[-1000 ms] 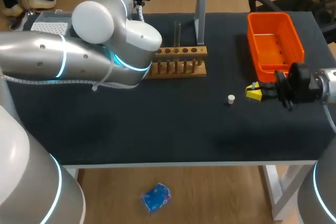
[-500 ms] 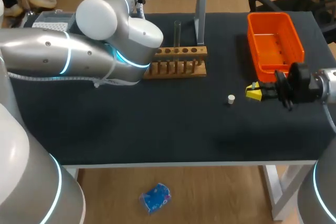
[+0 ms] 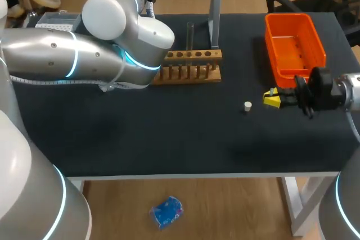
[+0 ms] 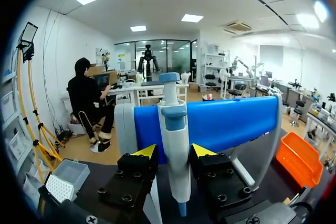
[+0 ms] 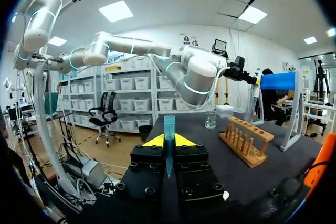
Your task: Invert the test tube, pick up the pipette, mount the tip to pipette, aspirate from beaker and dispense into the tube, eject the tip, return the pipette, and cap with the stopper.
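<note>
Bracketing the pipette (image 4: 173,129), the left gripper (image 4: 174,153) has one yellow-tipped finger on each side of the white body. A thin gap seems to show on both sides, but I read it as closed and clamped. The pipette hangs upright against the blue stand (image 4: 226,124) at the far left of the table. The tip box (image 4: 60,187) sits to the left of the stand.

The right gripper (image 5: 169,142) is clamped on a blue pipette tip (image 5: 169,129), held upright between its fingertips. It is at the right of the table, just near of the orange bin (image 3: 269,43).

The test tube (image 3: 189,33) stands upright in the wooden rack (image 3: 191,66) at the far middle, so the inverting step looks done. Picking up the pipette seems to be the step in hand. The tip already held on the other side suggests mounting comes next.

Judging by that, most of the task is left:
- mounting the tip
- drawing from the beaker (image 5: 210,120), which stands beyond the rack on the left arm's side
- dispensing into the tube
- ejecting the tip
- returning the pipette
- capping the tube

The white stopper (image 3: 247,105) lies untouched on the mat, just left of the right gripper.
</note>
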Robot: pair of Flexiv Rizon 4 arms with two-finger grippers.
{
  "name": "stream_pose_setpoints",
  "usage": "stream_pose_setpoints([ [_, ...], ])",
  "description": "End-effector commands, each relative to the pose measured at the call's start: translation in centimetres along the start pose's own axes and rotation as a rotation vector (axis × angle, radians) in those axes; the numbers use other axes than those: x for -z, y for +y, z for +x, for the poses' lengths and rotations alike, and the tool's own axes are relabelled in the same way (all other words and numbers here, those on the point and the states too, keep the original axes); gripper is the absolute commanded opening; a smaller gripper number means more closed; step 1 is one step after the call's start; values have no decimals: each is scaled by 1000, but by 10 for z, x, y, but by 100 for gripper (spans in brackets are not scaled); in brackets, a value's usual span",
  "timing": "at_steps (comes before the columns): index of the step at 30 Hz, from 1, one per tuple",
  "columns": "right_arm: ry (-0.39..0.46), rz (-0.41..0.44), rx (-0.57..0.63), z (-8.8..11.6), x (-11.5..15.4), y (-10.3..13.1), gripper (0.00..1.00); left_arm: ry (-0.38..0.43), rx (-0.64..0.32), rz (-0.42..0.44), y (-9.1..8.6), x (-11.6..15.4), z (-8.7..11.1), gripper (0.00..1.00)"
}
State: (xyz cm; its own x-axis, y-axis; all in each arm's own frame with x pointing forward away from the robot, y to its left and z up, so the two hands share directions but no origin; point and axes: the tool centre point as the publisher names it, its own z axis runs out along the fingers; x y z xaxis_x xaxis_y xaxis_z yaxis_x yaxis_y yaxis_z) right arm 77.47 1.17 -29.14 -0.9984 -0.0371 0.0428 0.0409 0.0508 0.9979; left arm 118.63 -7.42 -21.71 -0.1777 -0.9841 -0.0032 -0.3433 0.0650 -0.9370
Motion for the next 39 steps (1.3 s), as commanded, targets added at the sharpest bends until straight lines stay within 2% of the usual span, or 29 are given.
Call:
stream_pose_setpoints([
  [1, 0, 1, 0, 1, 0, 0, 0, -8, 8, 4, 2, -8, 1, 35],
  [9, 0, 1, 0, 1, 0, 0, 0, -17, 20, 0, 2, -11, 0, 30],
  [19, 0, 1, 0, 1, 0, 0, 0, -25, 30, -2, 2, -12, -1, 30],
  [22, 0, 1, 0, 1, 0, 0, 0, -24, 31, -3, 2, -12, -1, 25],
  [23, 0, 1, 0, 1, 0, 0, 0, -24, 30, -3, 2, -11, -1, 17],
  [24, 0, 1, 0, 1, 0, 0, 0, -25, 29, -3, 2, -11, -1, 0],
  [31, 0, 1, 0, 1, 0, 0, 0, -31, 30, -2, -1, -8, -1, 0],
  [39, 0, 1, 0, 1, 0, 0, 0, -36, 11, 33, -22, -1, -3, 0],
])
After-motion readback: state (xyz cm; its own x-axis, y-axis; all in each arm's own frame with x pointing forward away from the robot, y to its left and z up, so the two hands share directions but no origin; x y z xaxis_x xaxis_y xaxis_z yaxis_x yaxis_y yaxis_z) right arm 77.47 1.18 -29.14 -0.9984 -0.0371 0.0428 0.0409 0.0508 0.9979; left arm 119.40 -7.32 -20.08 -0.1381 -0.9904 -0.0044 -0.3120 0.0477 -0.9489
